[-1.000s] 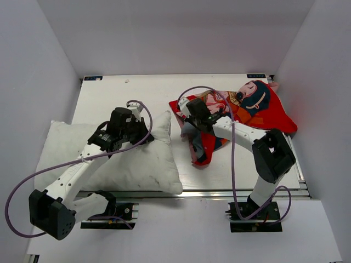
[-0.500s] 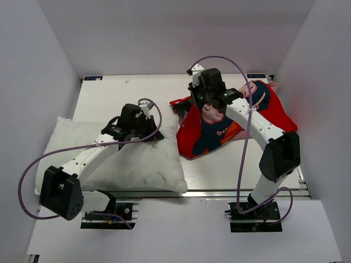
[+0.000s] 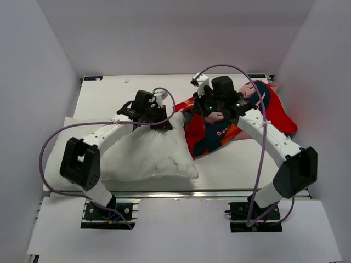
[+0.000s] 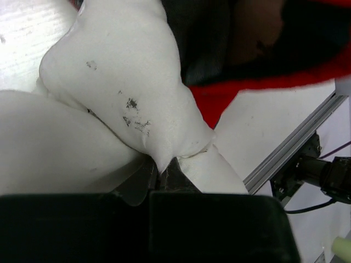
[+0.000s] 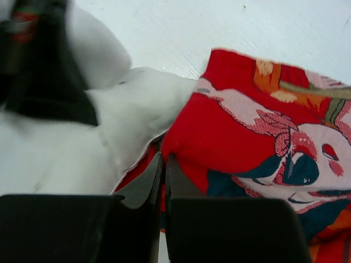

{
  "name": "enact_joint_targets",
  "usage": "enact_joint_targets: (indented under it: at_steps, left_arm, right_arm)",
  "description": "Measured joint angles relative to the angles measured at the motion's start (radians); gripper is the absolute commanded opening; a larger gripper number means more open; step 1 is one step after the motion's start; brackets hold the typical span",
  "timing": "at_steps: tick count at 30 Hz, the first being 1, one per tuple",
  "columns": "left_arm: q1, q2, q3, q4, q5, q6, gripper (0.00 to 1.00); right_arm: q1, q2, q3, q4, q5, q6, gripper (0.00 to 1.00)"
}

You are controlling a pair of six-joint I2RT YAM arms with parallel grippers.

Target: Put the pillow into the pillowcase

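On the surface [image 3: 236, 164] the pillow [image 3: 137, 156] lies left, its far right corner touching the pillowcase [image 3: 277, 112] beside it. The left claw [image 4: 163, 174] pinches that corner tight. The right claw [image 5: 163, 164] is clamped on the pillowcase's red hem. Best, I judge: lift the hem so the mouth gapes, then drive the corner in low and straight.

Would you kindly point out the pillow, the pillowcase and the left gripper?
pillow [image 3: 140, 159]: top view, its bare white middle.
pillowcase [image 5: 219, 139]: right wrist view, plain red cloth beside the face.
left gripper [image 4: 163, 171]: left wrist view, between its fingertips pinching the pillow.
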Motion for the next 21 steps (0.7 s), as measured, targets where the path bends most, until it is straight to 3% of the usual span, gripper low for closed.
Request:
enact_joint_targets:
  at_steps: [5,12,17,21]
  left_arm:
    - [0.0,0.148,0.158,-0.058,0.054,0.082,0.0]
    - [0.002,0.354,0.418,-0.19,0.187,0.214,0.0]
    - [0.054,0.376,0.443,-0.178,0.251,0.224,0.0]
    - [0.169,0.377,0.445,-0.113,0.285,0.185,0.0]
  right_arm:
    - [0.0,-0.101,-0.045,0.013,-0.054,-0.048,0.0]
    - [0.0,-0.112,-0.067,0.019,-0.119,-0.095,0.0]
    - [0.0,-0.113,-0.074,-0.013,-0.166,-0.131,0.0]
    - [-0.002,-0.148,-0.129,-0.023,-0.167,-0.182,0.0]
